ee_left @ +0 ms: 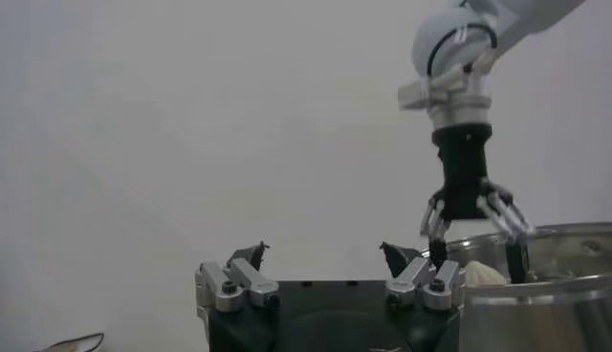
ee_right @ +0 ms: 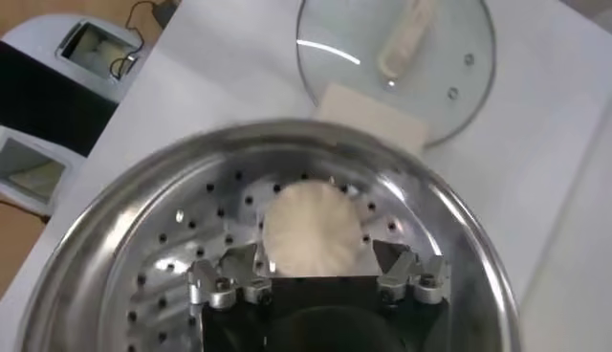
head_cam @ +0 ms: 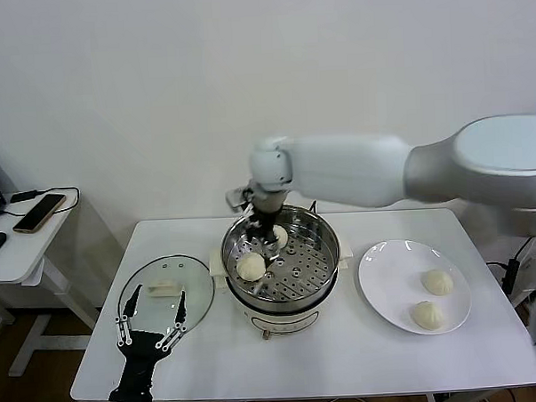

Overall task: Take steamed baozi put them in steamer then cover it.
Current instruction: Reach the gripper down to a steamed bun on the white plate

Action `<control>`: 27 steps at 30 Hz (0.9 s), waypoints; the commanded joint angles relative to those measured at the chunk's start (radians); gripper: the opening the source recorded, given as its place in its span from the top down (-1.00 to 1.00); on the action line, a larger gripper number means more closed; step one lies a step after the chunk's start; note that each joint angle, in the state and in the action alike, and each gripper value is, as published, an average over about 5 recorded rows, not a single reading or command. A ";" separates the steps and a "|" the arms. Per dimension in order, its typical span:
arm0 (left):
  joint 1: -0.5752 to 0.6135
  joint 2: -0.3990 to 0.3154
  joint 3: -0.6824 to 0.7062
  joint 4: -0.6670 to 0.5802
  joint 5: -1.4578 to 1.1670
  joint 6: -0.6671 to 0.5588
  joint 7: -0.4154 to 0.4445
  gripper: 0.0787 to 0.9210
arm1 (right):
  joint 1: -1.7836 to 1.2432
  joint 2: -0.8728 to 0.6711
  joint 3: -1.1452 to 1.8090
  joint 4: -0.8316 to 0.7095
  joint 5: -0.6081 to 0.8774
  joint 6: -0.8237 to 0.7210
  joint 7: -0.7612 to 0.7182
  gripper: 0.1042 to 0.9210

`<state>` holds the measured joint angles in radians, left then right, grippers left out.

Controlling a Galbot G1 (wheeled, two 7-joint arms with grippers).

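Right claw [head_cam: 268, 243] hangs spread just above a baozi [ee_right: 312, 229] in the steamer [head_cam: 320, 263].

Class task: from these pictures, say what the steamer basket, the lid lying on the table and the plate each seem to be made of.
Steamer: likely stainless steel, shiny and mirror-like with punched holes.
Lid: apparently clear glass, since the table shows through; cream handle, perhaps plastic.
Plate: smooth glossy white, ceramic or plastic; cannot tell.

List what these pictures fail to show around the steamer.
- Head view: right pincer covers most of the far cream-white bun in the round steel steamer.
- Left wrist view: the steamer's wall hides its floor.
- Right wrist view: white plate outside the frame.
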<state>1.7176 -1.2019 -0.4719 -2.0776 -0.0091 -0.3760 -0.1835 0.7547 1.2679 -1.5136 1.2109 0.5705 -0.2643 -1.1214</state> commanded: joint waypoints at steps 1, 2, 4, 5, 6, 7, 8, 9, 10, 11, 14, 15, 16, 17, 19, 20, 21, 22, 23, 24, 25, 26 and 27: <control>0.000 0.000 0.005 -0.002 0.002 0.001 0.001 -0.77 | 0.127 -0.259 0.015 0.100 -0.093 0.045 -0.133 -0.76; 0.000 -0.001 0.007 -0.003 0.003 0.001 0.001 -0.77 | 0.133 -0.300 0.015 0.105 -0.120 0.060 -0.160 -0.76; 0.001 -0.002 0.010 -0.004 0.005 0.001 0.001 -0.77 | 0.135 -0.382 0.009 0.113 -0.175 0.089 -0.205 -0.76; 0.002 -0.003 0.011 -0.005 0.006 0.001 0.001 -0.77 | 0.131 -0.423 0.007 0.116 -0.202 0.101 -0.223 -0.76; 0.002 -0.005 0.012 -0.005 0.007 0.002 0.000 -0.77 | 0.121 -0.460 0.007 0.118 -0.225 0.110 -0.236 -0.76; 0.003 -0.006 0.013 -0.005 0.009 0.002 0.000 -0.77 | 0.105 -0.501 0.009 0.120 -0.251 0.119 -0.244 -0.76; 0.003 -0.008 0.013 -0.006 0.012 0.003 0.000 -0.77 | 0.086 -0.535 0.015 0.120 -0.275 0.125 -0.248 -0.76; 0.004 -0.009 0.013 -0.007 0.014 0.004 0.000 -0.77 | 0.062 -0.571 0.025 0.118 -0.302 0.133 -0.251 -0.76; 0.005 -0.010 0.014 -0.008 0.016 0.005 0.000 -0.77 | 0.036 -0.601 0.035 0.116 -0.325 0.138 -0.251 -0.76; 0.006 -0.012 0.014 -0.009 0.018 0.006 0.000 -0.77 | 0.012 -0.625 0.046 0.114 -0.345 0.142 -0.249 -0.76; 0.009 -0.017 0.014 -0.013 0.023 0.009 0.000 -0.77 | -0.083 -0.682 0.086 0.107 -0.393 0.152 -0.228 -0.76; 0.010 -0.020 0.014 -0.013 0.025 0.010 0.001 -0.77 | -0.124 -0.696 0.109 0.102 -0.410 0.154 -0.221 -0.76; 0.010 -0.023 0.014 -0.013 0.027 0.010 0.001 -0.77 | -0.173 -0.709 0.136 0.097 -0.429 0.156 -0.214 -0.76; 0.010 -0.026 0.014 -0.012 0.029 0.011 0.000 -0.77 | -0.224 -0.717 0.168 0.091 -0.447 0.157 -0.208 -0.76; 0.011 -0.032 0.013 -0.011 0.033 0.012 0.000 -0.77 | -0.318 -0.729 0.232 0.080 -0.475 0.157 -0.203 -0.76; 0.012 -0.033 0.013 -0.010 0.034 0.013 0.000 -0.77 | -0.355 -0.733 0.259 0.076 -0.486 0.157 -0.200 -0.76; 0.013 -0.035 0.012 -0.010 0.035 0.014 0.000 -0.77 | -0.390 -0.735 0.287 0.073 -0.498 0.157 -0.198 -0.76; 0.014 -0.035 0.011 -0.010 0.036 0.014 0.000 -0.77 | -0.418 -0.736 0.312 0.070 -0.511 0.158 -0.196 -0.76; 0.016 -0.036 0.009 -0.010 0.036 0.015 0.000 -0.77 | -0.444 -0.735 0.333 0.067 -0.523 0.159 -0.194 -0.76; 0.017 -0.036 0.008 -0.011 0.037 0.016 0.000 -0.77 | -0.467 -0.734 0.351 0.063 -0.534 0.160 -0.193 -0.76; 0.018 -0.037 0.007 -0.010 0.038 0.016 0.000 -0.77 | -0.491 -0.731 0.367 0.058 -0.542 0.160 -0.191 -0.76; 0.019 -0.037 0.006 -0.010 0.039 0.016 0.000 -0.77 | -0.507 -0.728 0.378 0.054 -0.548 0.161 -0.189 -0.76; 0.021 -0.037 0.005 -0.008 0.040 0.015 0.000 -0.77 | -0.521 -0.724 0.384 0.051 -0.553 0.161 -0.188 -0.76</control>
<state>1.7366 -1.2361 -0.4661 -2.0878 0.0274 -0.3610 -0.1834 0.4354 0.6323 -1.2609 1.2648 0.1210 -0.1173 -1.3032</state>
